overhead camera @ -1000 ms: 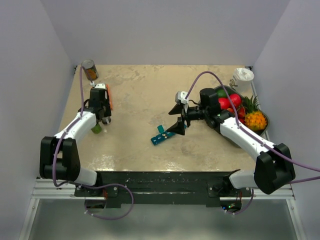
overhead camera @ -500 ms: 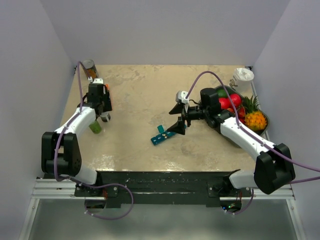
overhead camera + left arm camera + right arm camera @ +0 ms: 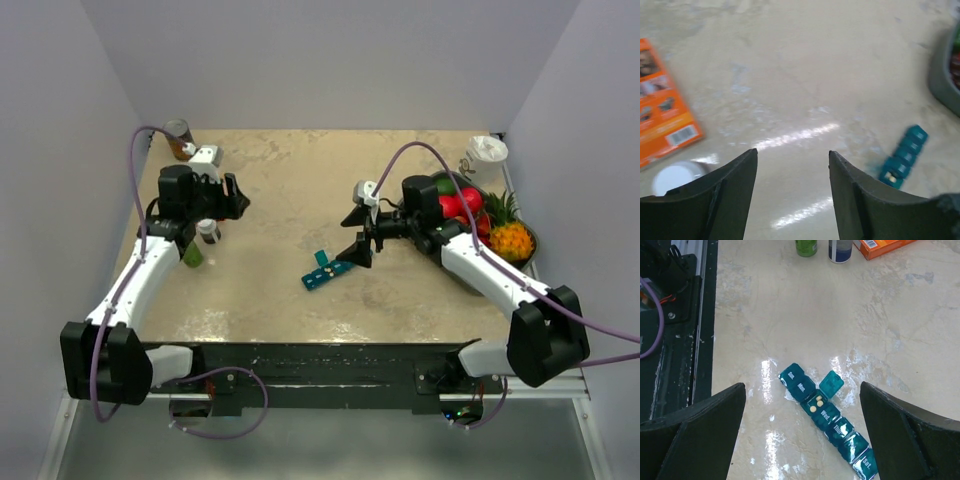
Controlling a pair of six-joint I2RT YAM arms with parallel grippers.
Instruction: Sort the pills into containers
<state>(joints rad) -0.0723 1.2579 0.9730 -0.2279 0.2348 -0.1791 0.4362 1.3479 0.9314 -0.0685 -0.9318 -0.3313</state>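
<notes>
Top external view: the bench (image 3: 290,190) carries the pill organiser (image 3: 327,270) near its centre, lying at a slant, well apart from the left arm.
Pill organiser: a teal strip of small square lidded compartments in one row. In the right wrist view the lids read Sun, Mon, Wed, Thu and Sat.
Open compartment: third from the Sun end. Its lid (image 3: 831,383) is flipped out to one side, and three pale pills (image 3: 816,403) lie inside.
Other compartments: lids down; contents cannot be seen.
Right jaws: spread wide and gripping nothing, held above the bench just beside the organiser. In the right wrist view the strip lies between the two fingers.
Left jaws: spread apart and empty, raised over the left part of the bench. The organiser shows far off in the left wrist view.
Left-side items: a white-capped bottle (image 3: 209,231) and a green bottle (image 3: 192,254) stand close together by the left arm. An orange box (image 3: 662,107) lies flat near the bottle. A can (image 3: 179,138) stands at the far left corner.
Right edge: a grey fruit tray (image 3: 941,75) sits behind the right arm.
</notes>
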